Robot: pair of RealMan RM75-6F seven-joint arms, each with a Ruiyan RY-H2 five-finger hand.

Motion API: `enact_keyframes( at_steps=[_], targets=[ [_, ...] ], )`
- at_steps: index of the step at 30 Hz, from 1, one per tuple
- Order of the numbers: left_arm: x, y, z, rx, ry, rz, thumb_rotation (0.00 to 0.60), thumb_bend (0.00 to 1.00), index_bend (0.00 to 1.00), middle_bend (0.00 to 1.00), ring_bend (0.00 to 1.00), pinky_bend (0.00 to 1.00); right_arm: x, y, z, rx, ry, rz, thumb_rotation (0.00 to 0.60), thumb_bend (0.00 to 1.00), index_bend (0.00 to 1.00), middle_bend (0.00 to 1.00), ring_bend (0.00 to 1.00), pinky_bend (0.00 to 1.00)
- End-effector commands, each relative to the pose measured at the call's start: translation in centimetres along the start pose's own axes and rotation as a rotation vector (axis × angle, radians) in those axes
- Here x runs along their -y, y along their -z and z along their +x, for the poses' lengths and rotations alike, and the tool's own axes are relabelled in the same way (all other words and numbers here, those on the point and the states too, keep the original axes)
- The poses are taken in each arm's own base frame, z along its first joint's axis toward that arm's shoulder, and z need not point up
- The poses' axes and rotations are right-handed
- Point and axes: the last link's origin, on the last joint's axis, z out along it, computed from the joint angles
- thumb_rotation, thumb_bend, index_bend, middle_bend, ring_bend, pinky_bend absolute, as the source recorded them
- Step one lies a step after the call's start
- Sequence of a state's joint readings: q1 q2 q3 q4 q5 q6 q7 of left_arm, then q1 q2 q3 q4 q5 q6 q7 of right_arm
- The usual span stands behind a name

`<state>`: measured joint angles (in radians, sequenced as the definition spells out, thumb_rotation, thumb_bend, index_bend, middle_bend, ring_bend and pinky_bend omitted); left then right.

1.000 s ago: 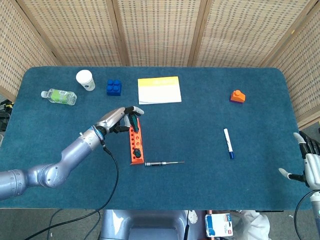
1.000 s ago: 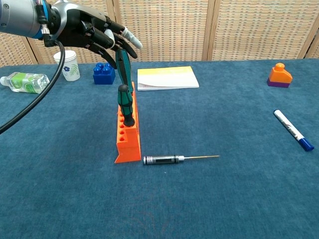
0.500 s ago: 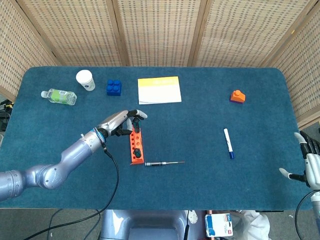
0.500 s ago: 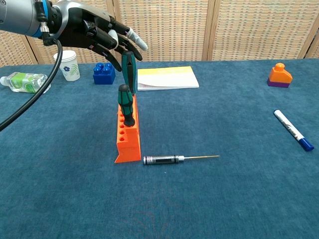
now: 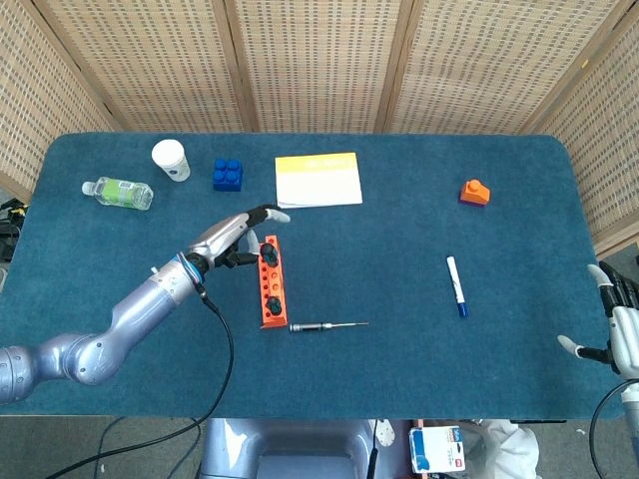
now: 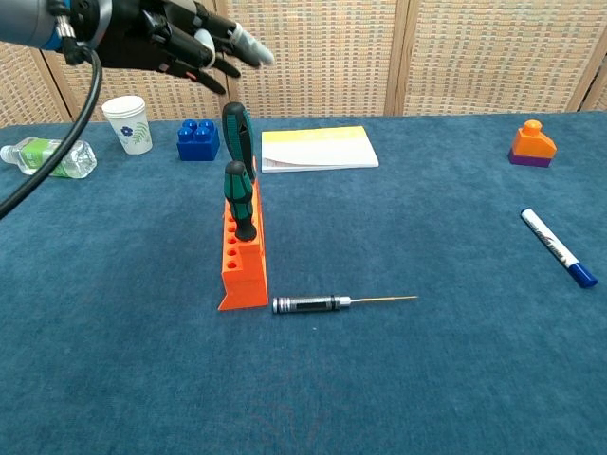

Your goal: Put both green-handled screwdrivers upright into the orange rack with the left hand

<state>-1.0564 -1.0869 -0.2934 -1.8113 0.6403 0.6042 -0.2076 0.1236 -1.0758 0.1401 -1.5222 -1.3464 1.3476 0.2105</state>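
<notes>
The orange rack [image 5: 271, 284] [image 6: 243, 261] lies mid-table. Two green-handled screwdrivers stand upright in it: the nearer one [image 6: 239, 199] [image 5: 273, 302] and the farther one [image 6: 239, 133] [image 5: 270, 255]. My left hand [image 5: 232, 236] [image 6: 180, 38] hovers above and to the left of the rack with its fingers spread, holding nothing and clear of both handles. My right hand [image 5: 617, 324] stays at the table's right edge, fingers apart and empty; the chest view does not show it.
A silver precision screwdriver [image 5: 327, 325] [image 6: 341, 303] lies just right of the rack's near end. A yellow notepad [image 5: 318, 180], blue block [image 5: 228, 174], paper cup [image 5: 171, 159] and green bottle [image 5: 118, 192] sit at the back. A marker [image 5: 456, 285] and an orange block [image 5: 475, 192] are to the right.
My left hand has let go of the farther green screwdriver, which now stands in the rack, and has lifted up and away to the left. The right hand has not moved.
</notes>
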Motion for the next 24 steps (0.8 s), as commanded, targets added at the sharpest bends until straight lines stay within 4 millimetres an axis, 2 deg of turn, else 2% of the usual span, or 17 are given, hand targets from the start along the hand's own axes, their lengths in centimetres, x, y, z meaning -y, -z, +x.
enact_keyframes(
  at_steps=[1, 2, 4, 7, 10, 13, 16, 21, 24],
  targets=[
    [0.7, 1.3, 1.3, -0.077, -0.053, -0.027, 0.600, 0.37, 0.00, 0.00, 0.00, 0.00, 0.0, 0.0, 0.0, 0.000, -0.001, -0.001, 0.600, 0.00, 0.00, 0.00, 0.00, 0.00],
    [1.0, 1.8, 1.7, -0.105, -0.086, -0.031, 0.600, 0.13, 0.00, 0.00, 0.00, 0.00, 0.0, 0.0, 0.0, -0.001, -0.002, -0.001, 0.600, 0.00, 0.00, 0.00, 0.00, 0.00],
    [1.9, 3.1, 2.5, -0.173, -0.161, -0.033, 0.600, 0.00, 0.00, 0.00, 0.00, 0.00, 0.0, 0.0, 0.1, -0.002, -0.003, 0.001, 0.600, 0.00, 0.00, 0.00, 0.00, 0.00],
    [4.1, 5.7, 3.3, -0.278, -0.264, -0.006, 0.600, 0.00, 0.00, 0.00, 0.00, 0.00, 0.0, 0.1, 0.1, -0.004, -0.006, 0.003, 0.600, 0.00, 0.00, 0.00, 0.00, 0.00],
    [8.4, 10.1, 3.8, -0.377, -0.404, 0.091, 0.600, 0.00, 0.00, 0.00, 0.00, 0.00, 0.1, 0.1, 0.2, -0.007, -0.009, 0.003, 0.600, 0.00, 0.00, 0.00, 0.00, 0.00],
    [11.3, 13.4, 3.7, -0.441, -0.452, 0.157, 0.600, 0.00, 0.00, 0.00, 0.00, 0.00, 0.1, 0.2, 0.2, -0.008, -0.009, 0.007, 0.600, 0.00, 0.00, 0.00, 0.00, 0.00],
    [15.0, 17.9, 3.1, -0.503, -0.485, 0.249, 0.600, 0.00, 0.00, 0.00, 0.00, 0.00, 0.4, 0.4, 0.2, -0.011, -0.004, 0.019, 0.600, 0.00, 0.00, 0.00, 0.00, 0.00],
    [18.5, 22.6, 1.3, -0.550, -0.489, 0.323, 0.600, 0.00, 0.00, 0.00, 0.00, 0.00, 0.7, 0.7, 0.3, -0.022, 0.009, 0.031, 0.600, 0.00, 0.00, 0.00, 0.00, 0.00],
    [19.3, 23.8, 0.4, -0.570, -0.529, 0.351, 0.600, 0.00, 0.00, 0.00, 0.00, 0.00, 0.8, 0.9, 0.4, -0.030, 0.015, 0.038, 0.600, 0.00, 0.00, 0.00, 0.00, 0.00]
  ],
)
